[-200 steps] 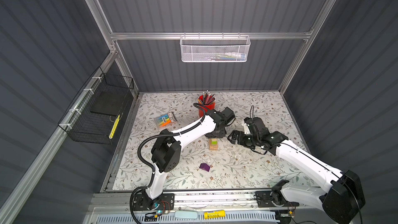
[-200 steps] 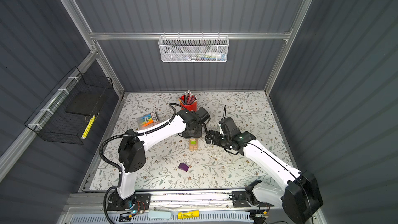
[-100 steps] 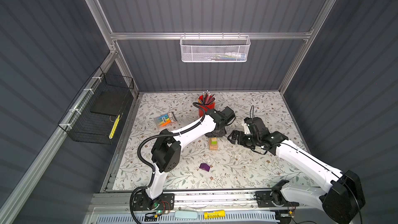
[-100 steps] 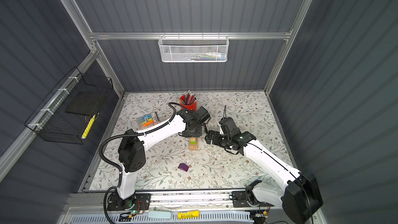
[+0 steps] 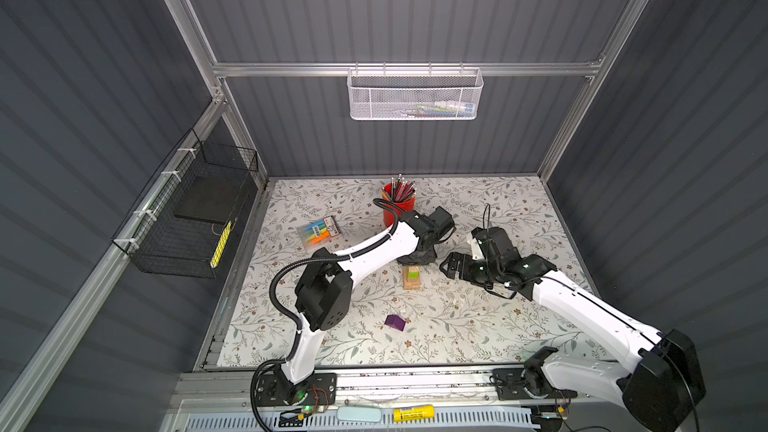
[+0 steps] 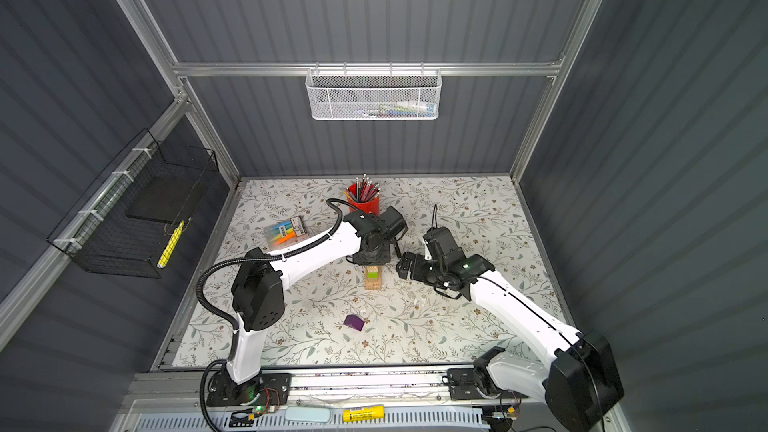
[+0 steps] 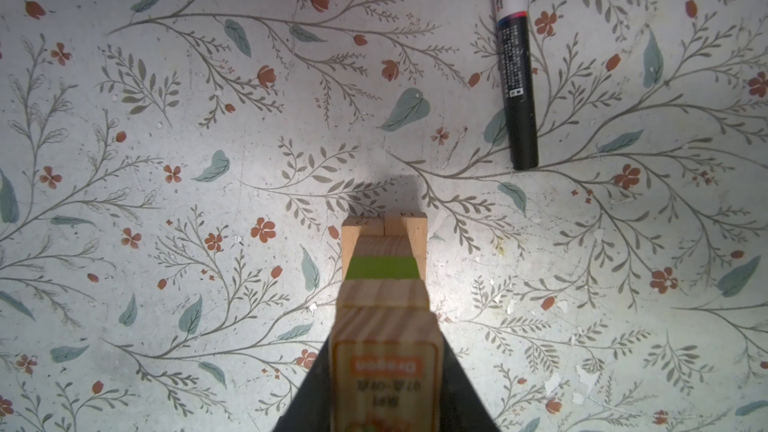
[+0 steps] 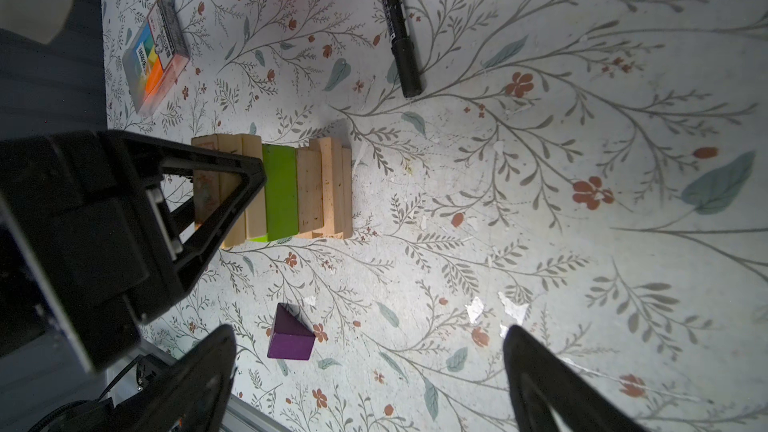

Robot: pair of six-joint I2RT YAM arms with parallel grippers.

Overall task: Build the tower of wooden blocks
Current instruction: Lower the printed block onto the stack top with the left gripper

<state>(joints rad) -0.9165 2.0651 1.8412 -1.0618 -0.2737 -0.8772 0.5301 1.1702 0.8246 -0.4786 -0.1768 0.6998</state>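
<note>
Left tool (image 7: 384, 351) straddles tower (image 5: 411, 277) top; marker (image 7: 515, 89) beside, probably clear; mat (image 5: 478, 317) near purple block (image 5: 395, 322) open

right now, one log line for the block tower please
left gripper: shut on top block of tower | right gripper: open, empty | purple block: loose on table, apart from tower

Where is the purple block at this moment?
In both top views the purple block lies apart, between the wood block tower and the table's front edge.
</note>
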